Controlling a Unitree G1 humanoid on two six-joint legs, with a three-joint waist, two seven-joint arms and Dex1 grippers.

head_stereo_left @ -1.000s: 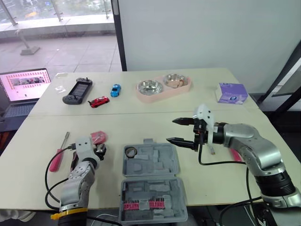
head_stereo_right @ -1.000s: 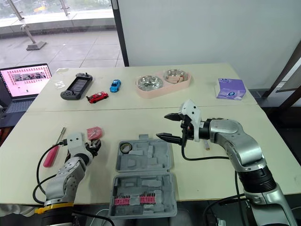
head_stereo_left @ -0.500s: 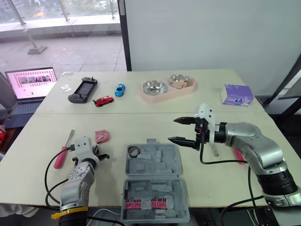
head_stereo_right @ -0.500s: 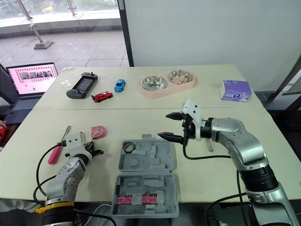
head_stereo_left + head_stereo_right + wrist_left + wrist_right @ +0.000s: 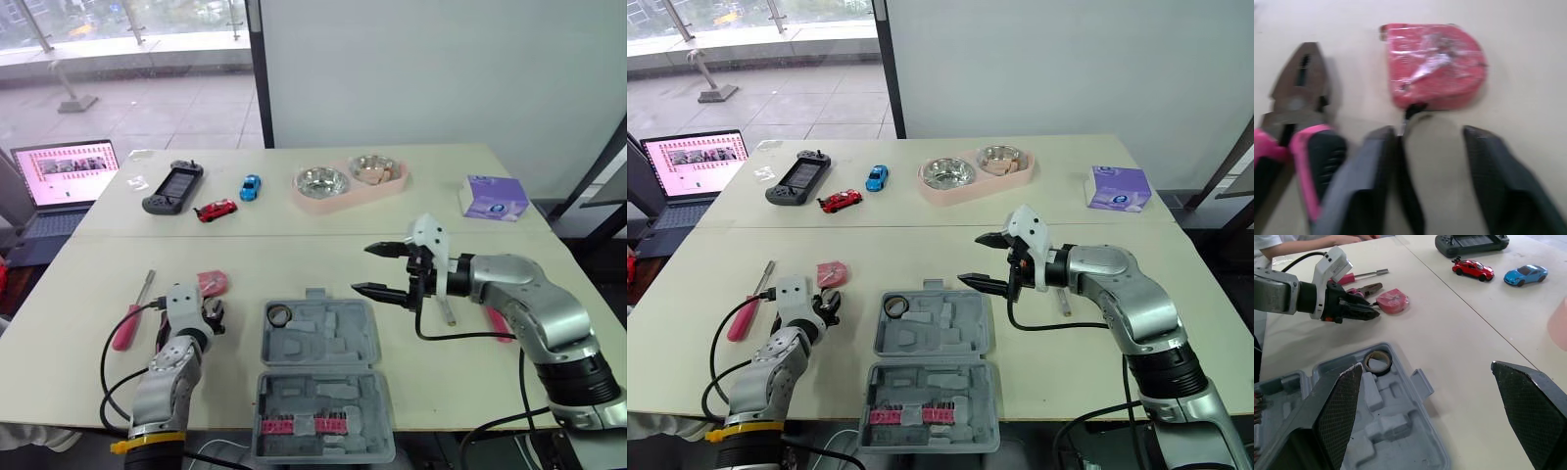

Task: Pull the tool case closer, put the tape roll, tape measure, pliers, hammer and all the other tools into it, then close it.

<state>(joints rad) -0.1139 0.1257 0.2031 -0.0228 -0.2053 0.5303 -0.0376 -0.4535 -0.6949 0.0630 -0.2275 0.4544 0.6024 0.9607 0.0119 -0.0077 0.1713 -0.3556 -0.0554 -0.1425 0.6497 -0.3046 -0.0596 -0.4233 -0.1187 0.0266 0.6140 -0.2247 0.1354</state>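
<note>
Your left pincer (image 5: 1427, 134) is sitting low over the cream bench (image 5: 294, 257), its black fingers parted and gripping nothing. The pink plastic tape measure (image 5: 1435, 66) is lying just ahead of the tips, with its black strap trailing between them. The pliers with pink-and-black handles (image 5: 1295, 105) are lying just beside that pincer, and the pink-handled screwdriver (image 5: 130, 315) is lying further to your left. You are holding your right pincer (image 5: 363, 268) wide open and empty above the bench, just past the far right corner of the grey plastic tool case (image 5: 318, 377). The case is lying open at the near edge between your arms, with the black tape roll (image 5: 277, 315) sitting in its far left corner.
</note>
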